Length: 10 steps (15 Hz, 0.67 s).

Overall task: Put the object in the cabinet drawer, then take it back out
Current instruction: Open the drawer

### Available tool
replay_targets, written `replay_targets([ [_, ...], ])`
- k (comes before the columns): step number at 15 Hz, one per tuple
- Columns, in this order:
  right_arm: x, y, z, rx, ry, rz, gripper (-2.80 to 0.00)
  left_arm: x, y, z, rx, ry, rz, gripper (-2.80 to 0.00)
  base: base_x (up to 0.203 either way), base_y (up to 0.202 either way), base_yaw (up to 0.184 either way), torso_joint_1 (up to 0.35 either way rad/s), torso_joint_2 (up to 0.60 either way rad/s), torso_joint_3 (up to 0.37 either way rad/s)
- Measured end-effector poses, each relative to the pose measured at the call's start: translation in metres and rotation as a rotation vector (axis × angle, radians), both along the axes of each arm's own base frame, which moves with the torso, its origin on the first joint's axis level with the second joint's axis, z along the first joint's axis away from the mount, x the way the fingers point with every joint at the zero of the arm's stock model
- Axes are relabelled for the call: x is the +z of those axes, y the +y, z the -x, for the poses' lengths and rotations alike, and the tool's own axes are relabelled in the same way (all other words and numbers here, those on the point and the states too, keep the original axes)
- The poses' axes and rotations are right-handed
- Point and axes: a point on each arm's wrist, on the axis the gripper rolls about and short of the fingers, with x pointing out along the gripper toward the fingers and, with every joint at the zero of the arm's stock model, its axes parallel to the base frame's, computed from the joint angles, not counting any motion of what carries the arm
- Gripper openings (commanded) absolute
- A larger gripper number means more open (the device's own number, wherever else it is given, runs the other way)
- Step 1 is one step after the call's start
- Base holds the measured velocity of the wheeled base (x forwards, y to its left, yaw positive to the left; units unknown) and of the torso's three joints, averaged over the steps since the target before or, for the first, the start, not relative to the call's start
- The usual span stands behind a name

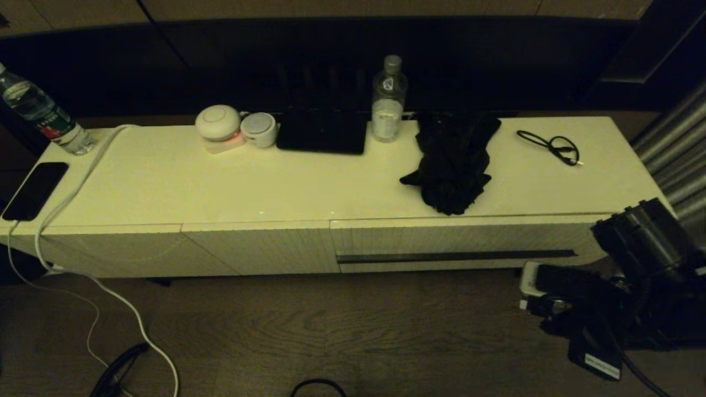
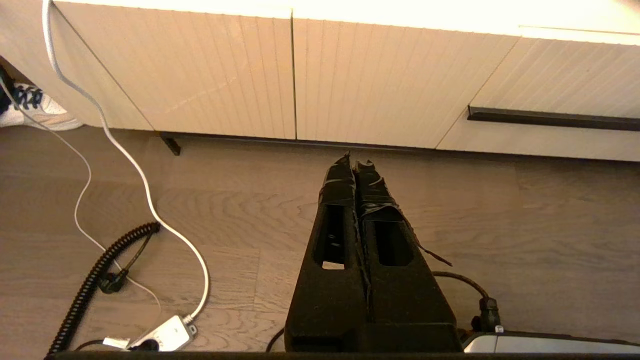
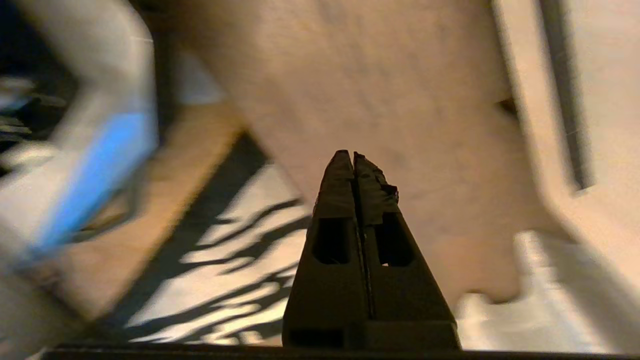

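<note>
The black umbrella [image 1: 452, 165] lies in a bunchy heap on the cabinet top, right of centre, near the front edge. Below it the cabinet drawer [image 1: 458, 238] is pushed in, its dark handle strip [image 1: 456, 256] running along the ribbed front. My right arm [image 1: 612, 298] hangs low at the right, in front of and below the drawer's right end. The right gripper [image 3: 352, 156] is shut and empty, with the handle strip [image 3: 565, 100] off to one side. My left gripper [image 2: 356, 162] is shut and empty above the floor, facing the cabinet front and the drawer [image 2: 550, 142].
On the cabinet top stand a water bottle [image 1: 389, 102], a flat black box [image 1: 322, 132], two round white gadgets [image 1: 231, 129], a thin black cable [image 1: 551, 146], a phone [image 1: 34, 190] and another bottle [image 1: 41, 113]. White cables [image 2: 130, 160] and a coiled black cord [image 2: 95, 280] lie on the floor.
</note>
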Motion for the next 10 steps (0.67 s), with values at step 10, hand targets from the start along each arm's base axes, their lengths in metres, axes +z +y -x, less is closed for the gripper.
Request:
replay_targets([
  [10,-0.057,0.009,-0.066,0.204,-0.199,0.209,-2.80,0.000,0.000,0.000,-0.001,0.000,0.001,-2.80,0.000,0.000,0.000,0.000,0.00,0.000],
])
